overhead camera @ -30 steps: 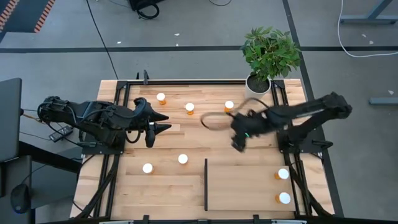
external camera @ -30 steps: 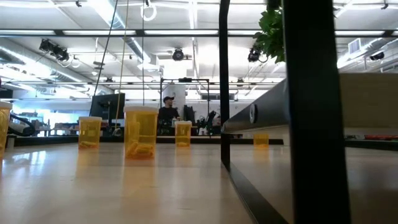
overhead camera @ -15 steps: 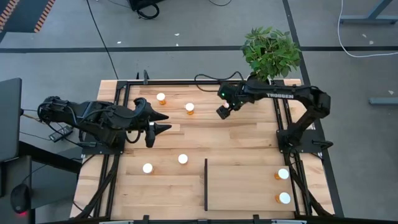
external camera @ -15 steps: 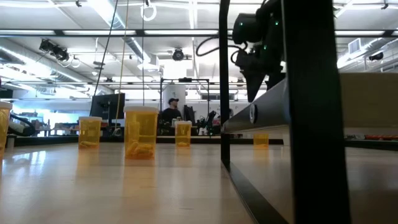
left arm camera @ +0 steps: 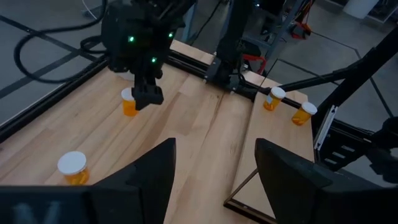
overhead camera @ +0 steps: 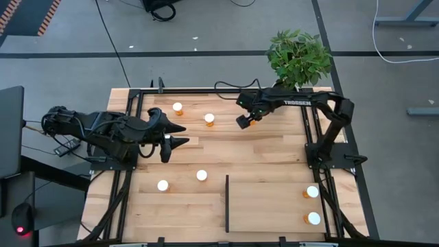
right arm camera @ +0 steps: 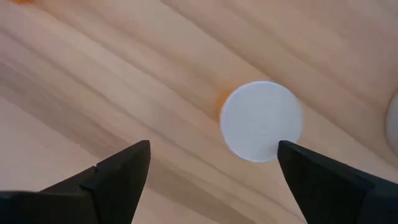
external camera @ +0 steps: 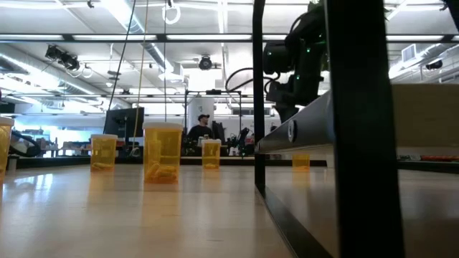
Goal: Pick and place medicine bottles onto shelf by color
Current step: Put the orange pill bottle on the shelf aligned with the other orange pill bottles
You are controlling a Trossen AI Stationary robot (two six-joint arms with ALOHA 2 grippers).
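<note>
The orange bottle (right arm camera: 261, 121) I'm after stands upright near the desk's (overhead camera: 206, 147) far edge, close to the plant pot, and my right claw (overhead camera: 243, 122) hovers above it with fingers spread apart, the cap sitting off-centre toward one finger. I'd centre the cap between the fingers, then drop straight down and close on the body below the cap. Half a second ago this claw was almost in the same spot; the left claw (overhead camera: 175, 134), fingers apart, has not moved.
</note>
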